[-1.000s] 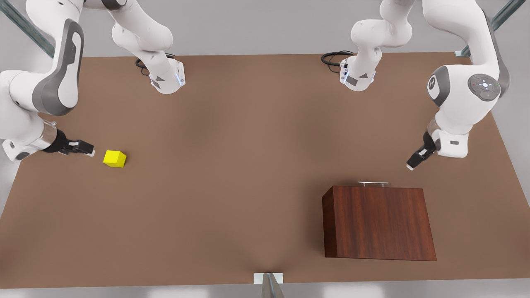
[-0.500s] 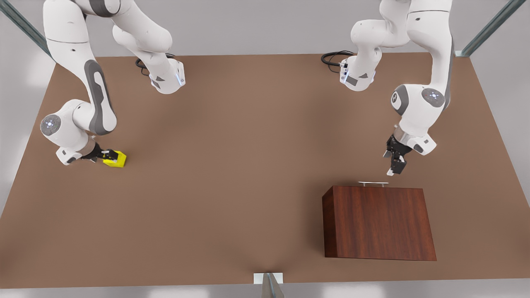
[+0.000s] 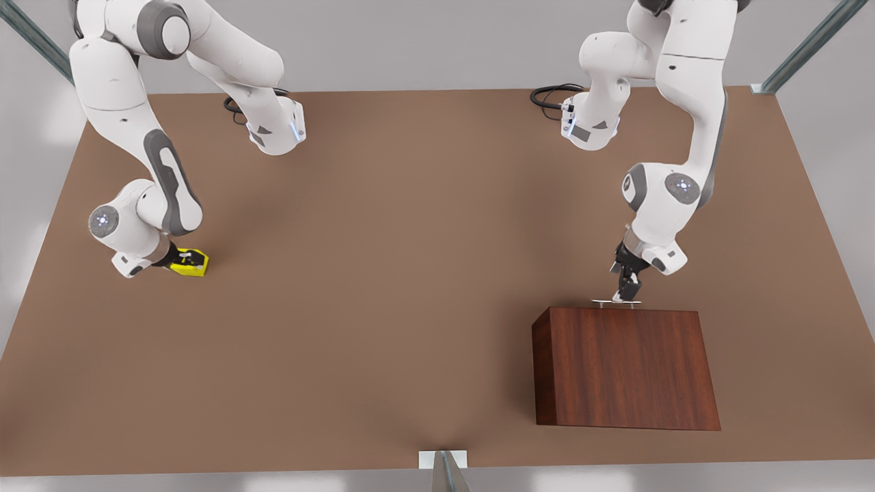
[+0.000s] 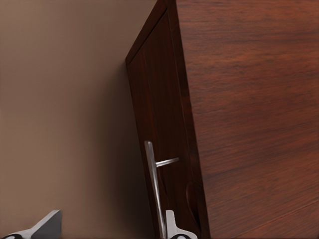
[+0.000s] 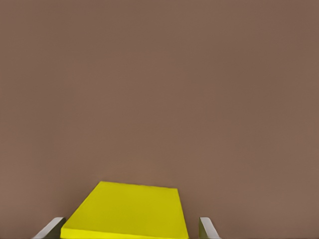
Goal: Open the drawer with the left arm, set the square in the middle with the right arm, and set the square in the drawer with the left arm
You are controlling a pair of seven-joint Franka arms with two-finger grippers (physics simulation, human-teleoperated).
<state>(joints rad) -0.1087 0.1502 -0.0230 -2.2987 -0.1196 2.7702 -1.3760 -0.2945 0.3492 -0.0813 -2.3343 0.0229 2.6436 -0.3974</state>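
1. Landmark: the cabinet (image 3: pixel 625 369), a dark reddish-brown wood-grain box with flat faces and sharp edges. It sits on the matte brown tabletop (image 3: pixel 410 287), toward the front view's right.
2. Drawer (image 4: pixel 159 129): its front panel lies flush with the cabinet body, so it is shut. Same wood grain as the box.
3. Handle (image 3: pixel 616 302): a slim silver bar, smooth and metallic, standing off the drawer front on short posts. In the left wrist view the bar (image 4: pixel 152 184) runs along the panel with one post visible.
4. Left gripper (image 3: pixel 627 295): black, on a white arm, tip right at the handle on the drawer side of the cabinet. In the left wrist view its pale fingers (image 4: pixel 172 226) sit spread, one just beside the bar on the panel side and the other on the far side of the bar, well apart from it. Jaws are apart; the bar is between them but not clamped.
5. Cube (image 3: pixel 190 264): small, bright yellow, plain flat faces, resting on the tabletop well apart from the cabinet, far across toward the front view's left.
6. Right gripper (image 3: pixel 179 258): down over the cube. In the right wrist view the grey fingers (image 5: pixel 208 229) flank the yellow top face (image 5: pixel 129 211), one on each side, with a sliver of gap visible beside each; not closed onto it.
7. Middle of the tabletop, between cube and cabinet: unmarked, even brown, no texture.
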